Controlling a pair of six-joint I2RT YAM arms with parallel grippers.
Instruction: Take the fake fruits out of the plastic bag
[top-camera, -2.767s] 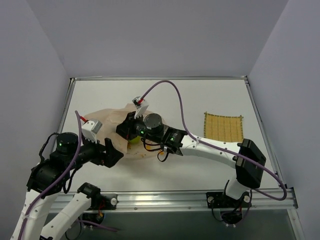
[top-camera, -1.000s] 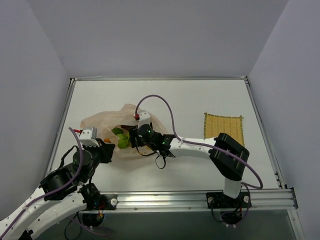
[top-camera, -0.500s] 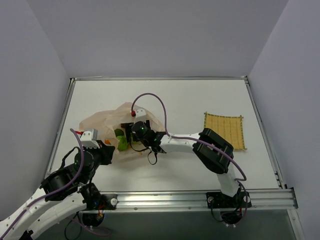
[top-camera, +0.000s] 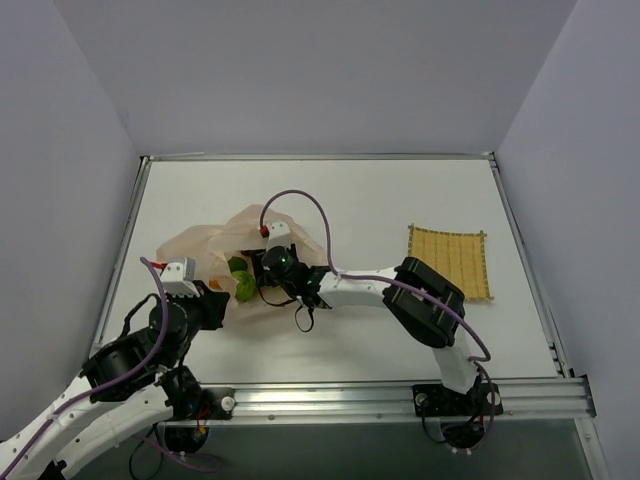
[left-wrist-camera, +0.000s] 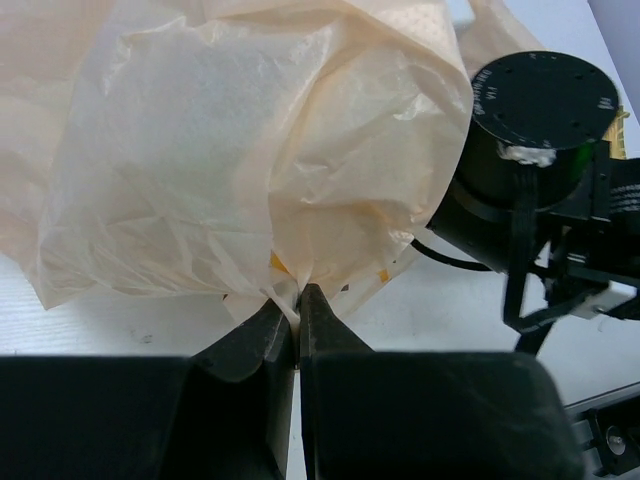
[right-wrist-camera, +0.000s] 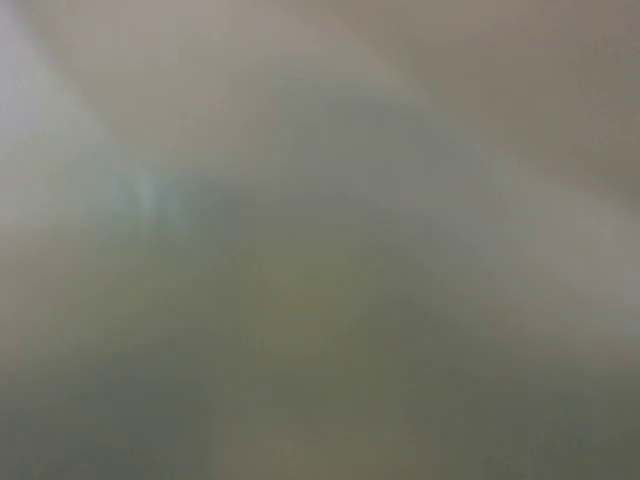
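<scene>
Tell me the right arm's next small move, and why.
Probably close the right gripper on the lime-green fruit just beside it in the mouth of the plastic bag. The left gripper pinches the bag's edge, anchoring it. The right wrist view is only blur, so contact is unconfirmed.

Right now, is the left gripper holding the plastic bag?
Yes, the left gripper has its fingers pinched together on a gathered fold at the lower edge of the plastic bag.
</scene>
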